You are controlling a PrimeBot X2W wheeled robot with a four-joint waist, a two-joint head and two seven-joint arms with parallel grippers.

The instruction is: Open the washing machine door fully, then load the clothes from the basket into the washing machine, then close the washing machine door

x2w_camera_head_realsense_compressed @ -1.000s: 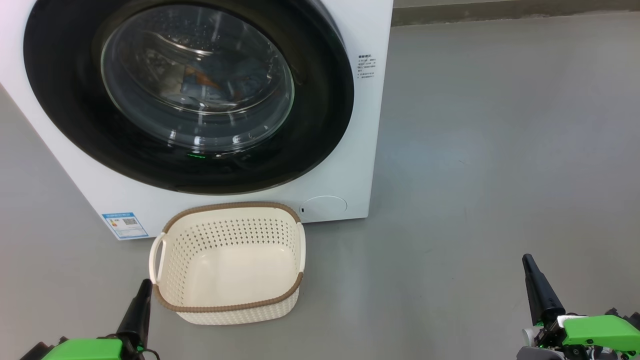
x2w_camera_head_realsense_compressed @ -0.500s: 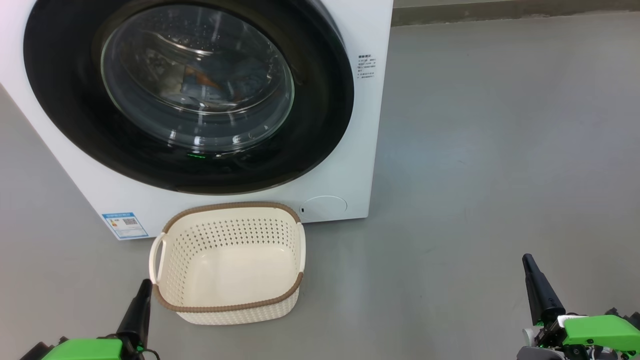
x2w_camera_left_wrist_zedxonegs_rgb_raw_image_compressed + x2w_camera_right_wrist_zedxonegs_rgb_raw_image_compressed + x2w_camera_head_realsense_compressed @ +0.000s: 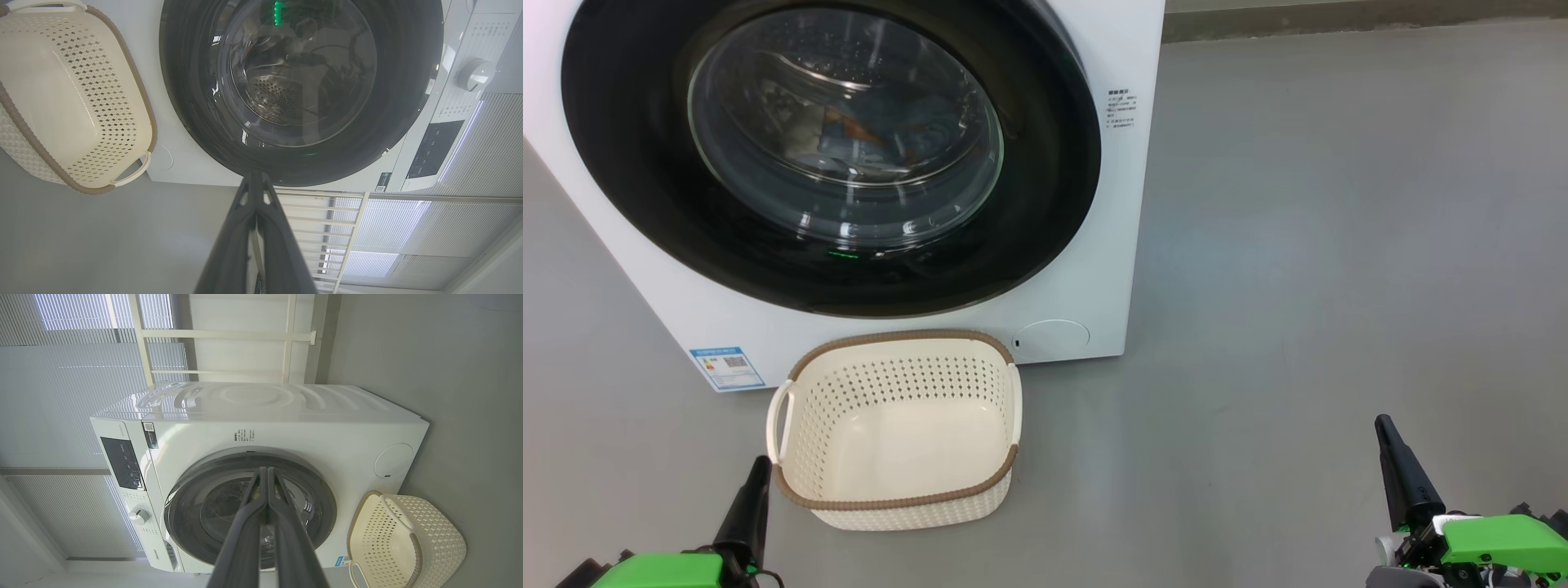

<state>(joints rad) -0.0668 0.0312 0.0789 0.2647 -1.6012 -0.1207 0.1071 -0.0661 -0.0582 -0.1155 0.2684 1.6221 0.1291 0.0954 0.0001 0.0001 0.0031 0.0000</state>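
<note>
Door [image 3: 849, 220] closed on clothes [image 3: 882, 135] inside washing machine [image 3: 1119, 245], basket [image 3: 898, 500] empty, left jaws and right jaws pressed together holding nothing: task looks finished, no further move seems needed.

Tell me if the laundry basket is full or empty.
Empty. The basket has a bare cream floor in the head and left wrist views, nothing lying in it.

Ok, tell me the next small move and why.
Probably just stop and leave both arms parked. The washing machine door looks shut flush against the washing machine, the clothes show behind its glass, the basket is empty, and the left gripper and right gripper are shut, holding nothing.
</note>
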